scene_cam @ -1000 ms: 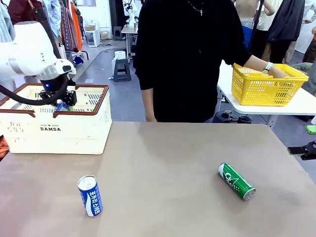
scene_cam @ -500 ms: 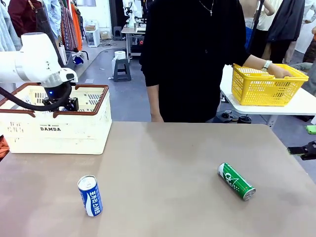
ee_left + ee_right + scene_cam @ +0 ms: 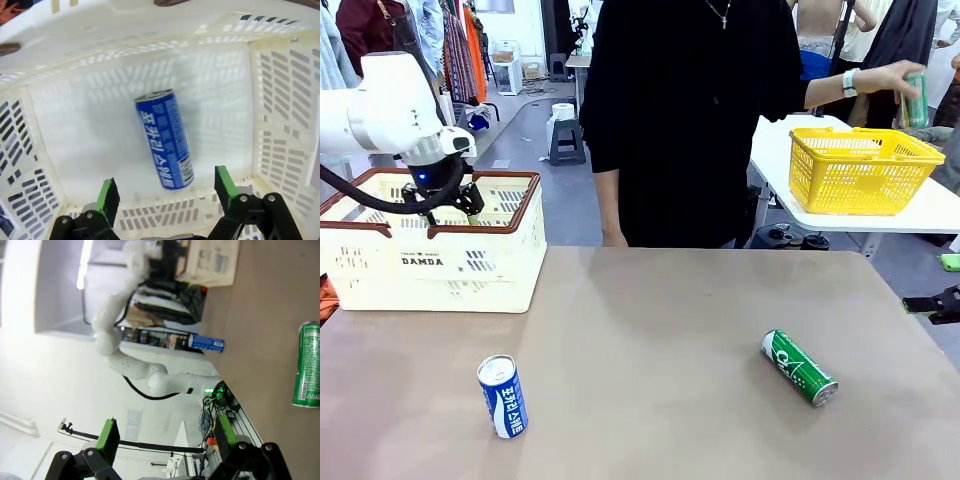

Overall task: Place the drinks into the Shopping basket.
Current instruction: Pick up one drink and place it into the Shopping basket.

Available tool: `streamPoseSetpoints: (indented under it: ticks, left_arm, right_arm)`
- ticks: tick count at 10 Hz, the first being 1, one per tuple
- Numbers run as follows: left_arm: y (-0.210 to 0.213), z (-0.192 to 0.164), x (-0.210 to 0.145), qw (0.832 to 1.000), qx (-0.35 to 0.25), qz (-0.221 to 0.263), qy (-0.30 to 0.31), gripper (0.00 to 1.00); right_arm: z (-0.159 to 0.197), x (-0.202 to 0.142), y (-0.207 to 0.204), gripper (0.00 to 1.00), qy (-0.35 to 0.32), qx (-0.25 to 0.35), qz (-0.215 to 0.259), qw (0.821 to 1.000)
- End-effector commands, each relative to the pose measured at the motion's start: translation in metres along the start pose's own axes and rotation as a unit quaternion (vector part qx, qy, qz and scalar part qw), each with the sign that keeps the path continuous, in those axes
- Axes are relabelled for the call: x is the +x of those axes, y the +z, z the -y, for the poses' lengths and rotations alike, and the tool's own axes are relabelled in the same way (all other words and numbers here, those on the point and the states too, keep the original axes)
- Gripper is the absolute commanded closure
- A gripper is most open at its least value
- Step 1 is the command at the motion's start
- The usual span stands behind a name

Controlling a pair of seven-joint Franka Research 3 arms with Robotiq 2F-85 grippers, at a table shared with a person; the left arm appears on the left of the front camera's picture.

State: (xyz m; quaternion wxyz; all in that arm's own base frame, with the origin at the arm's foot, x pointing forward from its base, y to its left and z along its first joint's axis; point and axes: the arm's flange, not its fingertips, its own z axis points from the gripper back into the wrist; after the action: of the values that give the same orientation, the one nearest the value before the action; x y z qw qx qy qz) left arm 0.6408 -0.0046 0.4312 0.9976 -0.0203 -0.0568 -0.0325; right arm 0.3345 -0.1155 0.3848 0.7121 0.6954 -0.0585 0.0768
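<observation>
The cream Shopping basket [image 3: 430, 265] with DAMDA lettering stands at the table's far left. My left gripper [image 3: 448, 212] hangs open just inside its rim. In the left wrist view the open left gripper [image 3: 166, 192] looks down on a blue and white can [image 3: 165, 145] lying on the slotted basket floor [image 3: 75, 130], free of the fingers. Another blue can [image 3: 502, 396] stands at the front left of the table. A green can [image 3: 799, 367] lies on its side at the right. My right gripper [image 3: 932, 303] waits at the right edge, open in its wrist view [image 3: 165, 432].
A person in black stands across the table and holds up a green can [image 3: 916, 98] above a yellow mesh basket [image 3: 860, 170] on a white side table. The right wrist view shows the green can [image 3: 307, 365], the blue can [image 3: 207, 343] and the cream basket [image 3: 212, 260] farther off.
My left gripper dipped into the basket with the blue can, let it go and rose open. The person's hand lifted a green can out of the yellow basket.
</observation>
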Motion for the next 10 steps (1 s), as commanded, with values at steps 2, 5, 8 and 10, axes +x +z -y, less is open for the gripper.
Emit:
streamPoseSetpoints:
  ticks: [2, 5, 8, 10]
  left_arm:
    - [0.054, -0.007, -0.025, 0.997, -0.055, 0.04, -0.029, 0.0]
    - [0.143, -0.03, -0.093, 0.977, -0.18, 0.112, -0.018, 0.0]
    - [0.173, -0.073, -0.185, 0.905, -0.401, 0.126, -0.073, 0.0]
    - [0.155, -0.108, -0.263, 0.816, -0.539, 0.137, -0.156, 0.0]
  right_arm:
    - [-0.006, 0.001, 0.0, 0.0, -0.01, -0.001, -0.005, 1.0]
    - [-0.006, 0.001, 0.0, 0.0, -0.01, -0.001, -0.005, 1.0]
    - [-0.006, 0.001, 0.0, 0.0, -0.01, -0.001, -0.005, 1.0]
    - [-0.006, 0.001, 0.0, 0.0, -0.01, -0.001, -0.005, 1.0]
